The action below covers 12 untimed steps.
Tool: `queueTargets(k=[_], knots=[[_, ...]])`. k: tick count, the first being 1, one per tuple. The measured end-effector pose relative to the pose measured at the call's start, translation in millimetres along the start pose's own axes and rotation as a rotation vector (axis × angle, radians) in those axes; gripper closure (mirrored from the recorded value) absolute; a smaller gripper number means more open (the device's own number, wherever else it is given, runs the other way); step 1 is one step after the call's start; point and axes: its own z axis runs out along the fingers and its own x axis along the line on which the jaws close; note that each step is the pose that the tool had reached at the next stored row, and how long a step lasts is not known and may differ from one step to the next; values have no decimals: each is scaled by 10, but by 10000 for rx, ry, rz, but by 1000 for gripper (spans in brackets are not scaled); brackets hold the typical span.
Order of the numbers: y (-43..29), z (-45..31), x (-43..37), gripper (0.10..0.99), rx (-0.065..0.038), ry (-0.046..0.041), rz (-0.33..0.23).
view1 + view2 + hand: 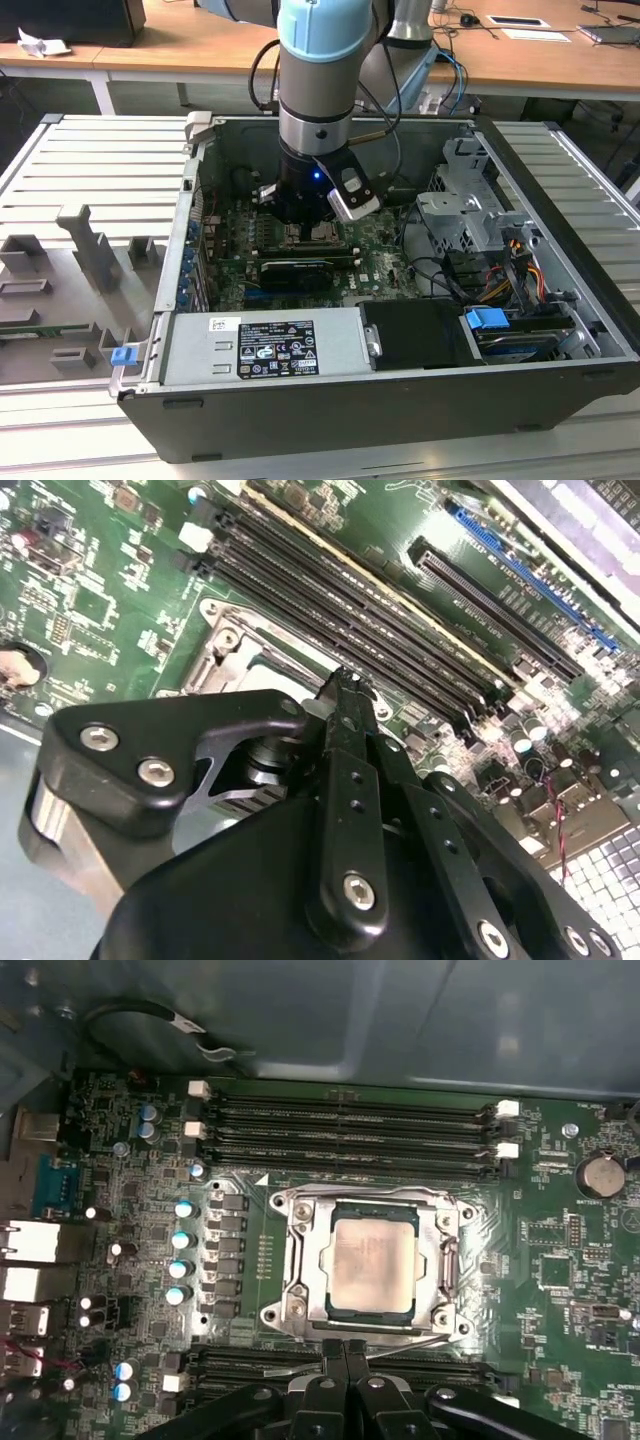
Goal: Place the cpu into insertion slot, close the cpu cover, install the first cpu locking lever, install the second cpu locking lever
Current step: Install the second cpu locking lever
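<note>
In the first wrist view the cpu [372, 1260] lies flat in the insertion slot [272, 1315], pale face up. The silver cpu cover [300, 1250] lies down around it as a frame. A thin metal lever [420, 1335] runs along the socket edge nearest my gripper [347, 1352]. The black fingers are shut together at that edge, and I see nothing between them. In the second wrist view the gripper [345, 685] hangs just over a corner of the socket [235, 650]. In the exterior view the gripper [300, 222] is down inside the open computer case, over the board [380, 265].
Long black memory slots [350, 1125] flank the socket on both sides. A row of blue capacitors [183, 1240] and a coin battery [598, 1173] stand nearby. The case walls [190, 230], a drive cage [470, 215] and the power supply [265, 345] hem in the board.
</note>
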Motion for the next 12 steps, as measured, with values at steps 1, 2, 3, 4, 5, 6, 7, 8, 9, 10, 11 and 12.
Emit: queueTargets(k=[1,2,3,4,5,6,7,8,9,10,11,12], knots=[[-10,2,8,980,-67,-3,-6],[-20,2,11,980,-104,-7,-6],[-51,0,15,980,-195,-12,-6],[-72,-2,20,980,-264,-17,-5],[-83,-4,33,980,-312,-20,-3],[-91,-5,47,980,-349,-22,-5],[-96,-4,87,980,-373,-23,-10],[-101,71,169,980,-420,-22,-38],[-108,133,174,980,-430,-23,-39],[-112,169,181,980,-459,-24,-40],[-114,176,191,980,-486,-25,-39],[-115,183,202,980,-519,-26,-39]])
